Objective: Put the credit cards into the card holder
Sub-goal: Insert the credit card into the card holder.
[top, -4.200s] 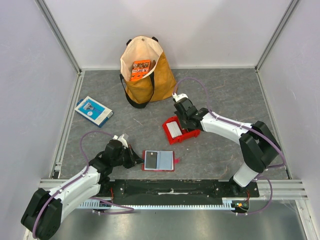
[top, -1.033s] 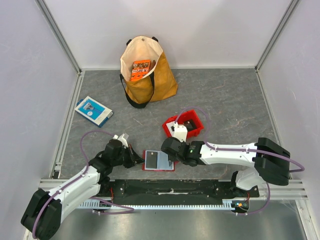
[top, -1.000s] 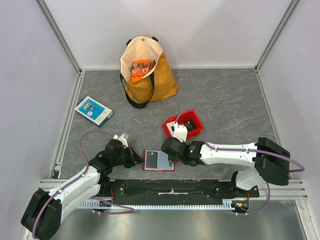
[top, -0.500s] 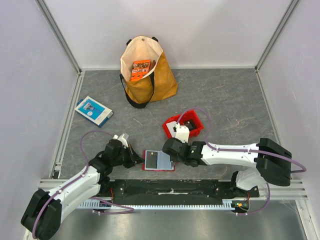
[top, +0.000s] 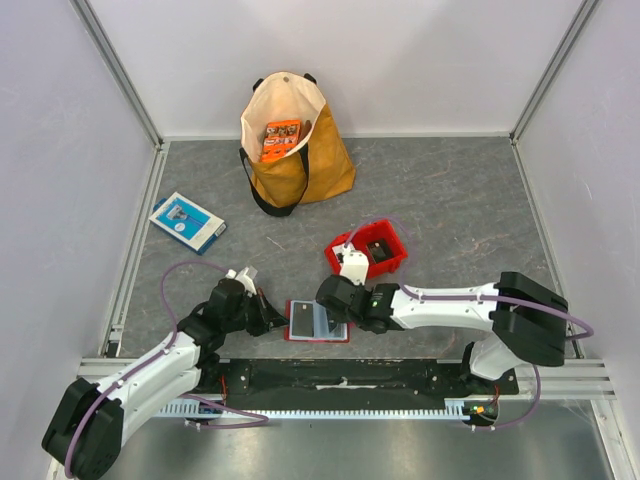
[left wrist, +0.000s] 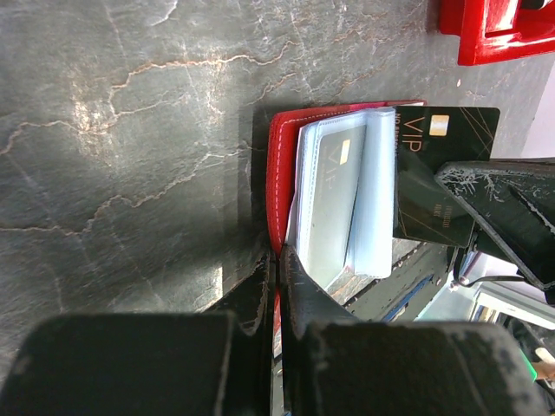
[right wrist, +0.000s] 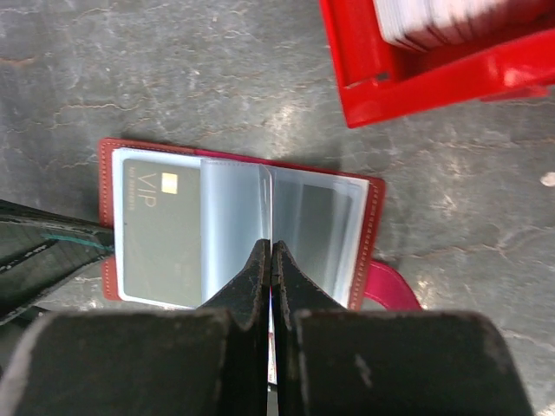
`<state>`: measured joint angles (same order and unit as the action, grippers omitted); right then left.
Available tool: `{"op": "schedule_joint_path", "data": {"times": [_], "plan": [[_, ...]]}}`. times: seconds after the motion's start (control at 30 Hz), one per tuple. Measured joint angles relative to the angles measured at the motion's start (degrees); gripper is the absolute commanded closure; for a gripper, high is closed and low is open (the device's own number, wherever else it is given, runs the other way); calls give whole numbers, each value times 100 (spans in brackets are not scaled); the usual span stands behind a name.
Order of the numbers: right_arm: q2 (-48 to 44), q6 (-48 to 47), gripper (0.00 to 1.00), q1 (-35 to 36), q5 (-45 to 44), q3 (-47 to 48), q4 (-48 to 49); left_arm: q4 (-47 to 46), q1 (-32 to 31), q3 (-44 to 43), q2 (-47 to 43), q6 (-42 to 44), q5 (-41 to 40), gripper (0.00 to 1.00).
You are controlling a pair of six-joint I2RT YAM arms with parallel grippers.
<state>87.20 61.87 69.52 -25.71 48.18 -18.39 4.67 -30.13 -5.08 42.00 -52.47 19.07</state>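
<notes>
Card holder (top: 318, 322) lies open on worktop. L jaws clamp its L edge, pinning it. R jaws are pressed tight, tips at its centre fold among clear sleeves. Pale sliver betw. them may be a card edge-on; can't confirm. Dark VIP card (right wrist: 160, 227) sits in holder's L pocket. Whitish cards (right wrist: 434, 17) wait in red bin (right wrist: 434, 74) just beyond holder. Step looks like insertion. Next move needs card edge lined up w/ a sleeve mouth.
</notes>
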Motion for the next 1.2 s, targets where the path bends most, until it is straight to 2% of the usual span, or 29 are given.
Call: {"op": "schedule_joint_path", "data": {"times": [0.4,0.67,0.83,1.03,1.2], "plan": [[367,-378,100,13,566,330,671,0,0,4,-4,0,-2,98],[586,-654,100,17,1403,817,1187,-2,0,11,-7,0,-7,98],[599,-835,100,39,1582,841,1255,-2,0,55,-68,-2,-20,98],[-271,-918,100,20,1241,671,1224,4,0,87,-144,-2,-57,98],[-1134,-566,100,-216,1062,-275,1609,7,0,87,-155,-2,-57,98]]}}
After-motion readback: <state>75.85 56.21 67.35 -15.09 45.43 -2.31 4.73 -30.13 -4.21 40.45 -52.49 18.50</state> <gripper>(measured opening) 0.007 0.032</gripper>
